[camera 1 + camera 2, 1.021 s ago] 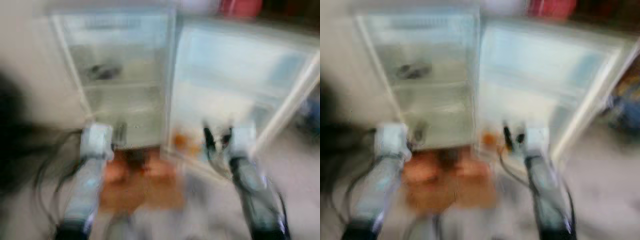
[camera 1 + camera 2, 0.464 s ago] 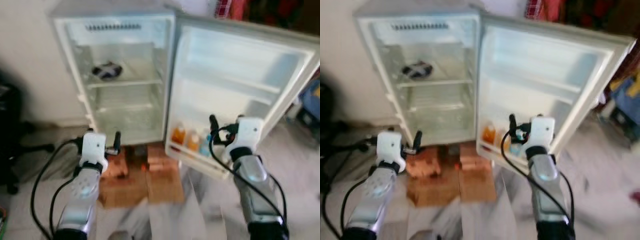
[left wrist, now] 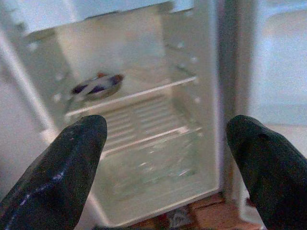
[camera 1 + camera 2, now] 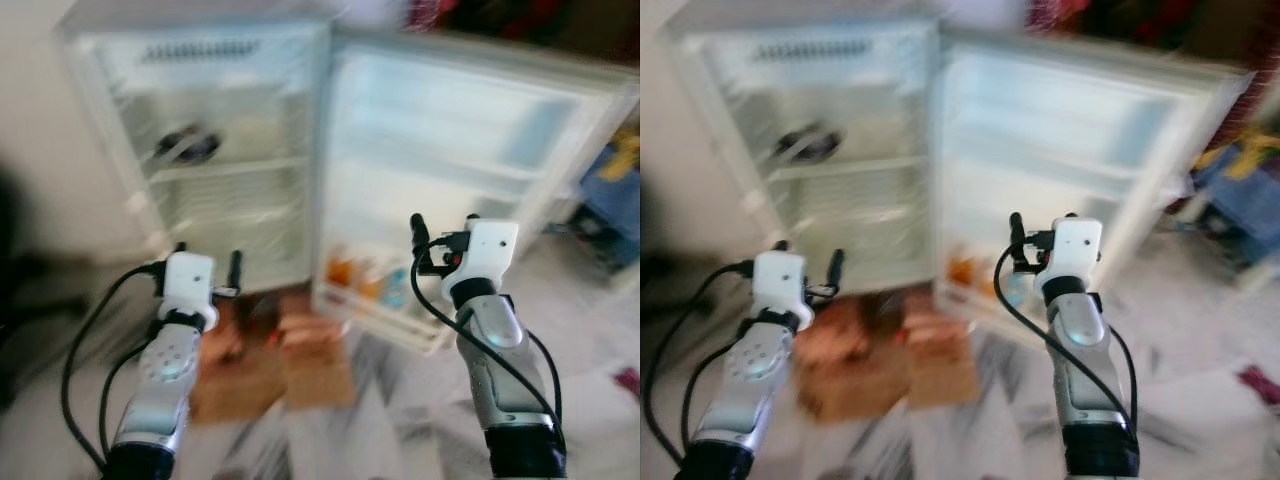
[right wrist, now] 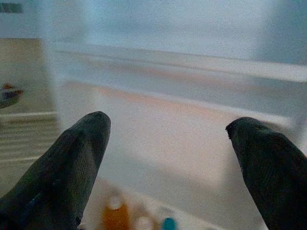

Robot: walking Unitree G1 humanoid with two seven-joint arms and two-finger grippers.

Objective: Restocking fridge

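A white fridge (image 4: 125, 205) stands open in front of me, its door (image 4: 470, 140) swung out to the right. A dark dish (image 4: 185, 145) lies on the upper shelf; the left wrist view looks into the fridge at the dish (image 3: 98, 85). The door's bottom rack holds orange bottles (image 4: 343, 270) and a blue-capped bottle (image 4: 396, 288). My left gripper (image 4: 207, 258) is held up before the fridge body, open and empty, with fingers (image 3: 72, 158) spread wide. My right gripper (image 4: 444, 224) is raised before the door, open and empty. Its wrist view faces the door rack, with an orange bottle (image 5: 114, 213) low between the fingers.
Brown boxes or bricks (image 4: 300, 355) lie on the floor under the fridge front. A blue and yellow heap (image 4: 612, 180) sits at the far right, and something dark (image 4: 15, 280) stands at the left. The marbled floor (image 4: 380, 430) stretches towards me.
The whole picture has shifted and blurred again, so the camera has swung a little to the right. Both arms stay raised with fingers apart.
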